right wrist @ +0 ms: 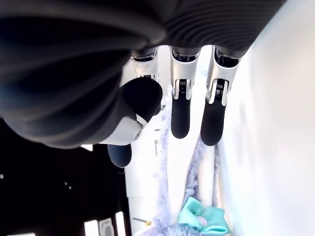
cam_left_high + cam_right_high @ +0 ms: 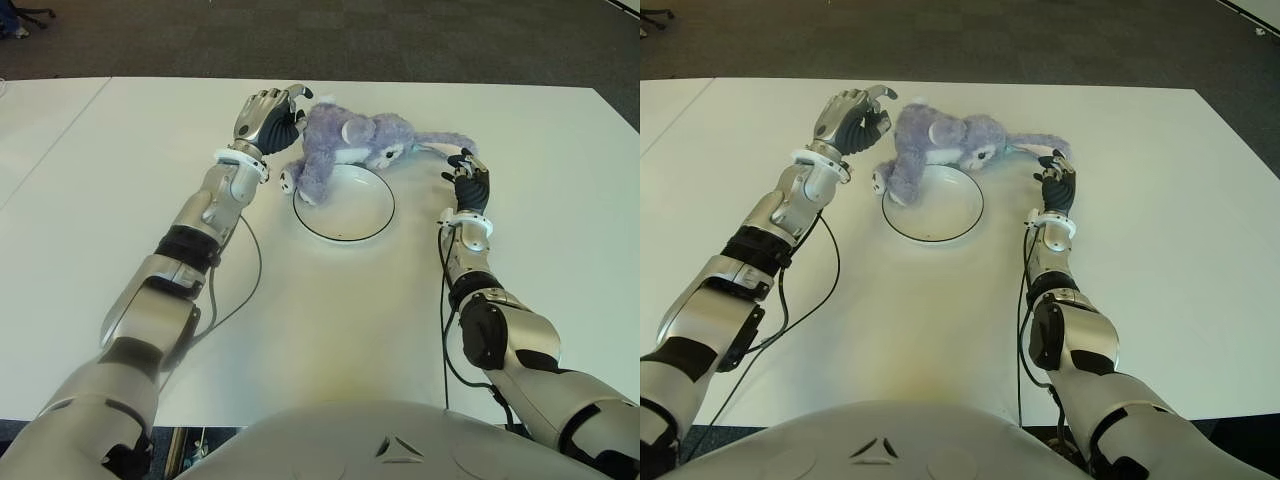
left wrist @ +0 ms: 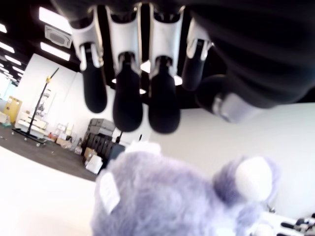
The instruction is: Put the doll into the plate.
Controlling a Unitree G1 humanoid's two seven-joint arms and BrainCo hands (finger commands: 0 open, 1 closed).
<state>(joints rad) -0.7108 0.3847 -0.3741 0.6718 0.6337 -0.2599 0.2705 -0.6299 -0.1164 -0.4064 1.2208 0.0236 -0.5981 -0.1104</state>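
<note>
Room: I see dark carpet floor (image 2: pixel 420 40) beyond the far edge, with part of a chair at the far left corner.
Tabletop: one white tabletop (image 2: pixel 120 200) fills my view; a seam runs through it on the left.
Count: I count one doll, one plate, two hands.
Doll: the purple plush doll (image 2: pixel 345 140) lies between my two hands, just beside the left hand's fingers; one leg hangs over the plate's far rim, the rest is on the tabletop behind it.
Plate: the white, dark-rimmed plate (image 2: pixel 345 232) sits nearer me than both sets of fingers, holding only that leg.
Left hand: my left hand (image 2: pixel 268 116) has fingers (image 3: pixel 128 98) loosely curled above the doll, gripping nothing.
Right hand: my right hand (image 2: pixel 470 182) has relaxed, extended fingers (image 1: pixel 180 118) at the doll's ears, empty.
</note>
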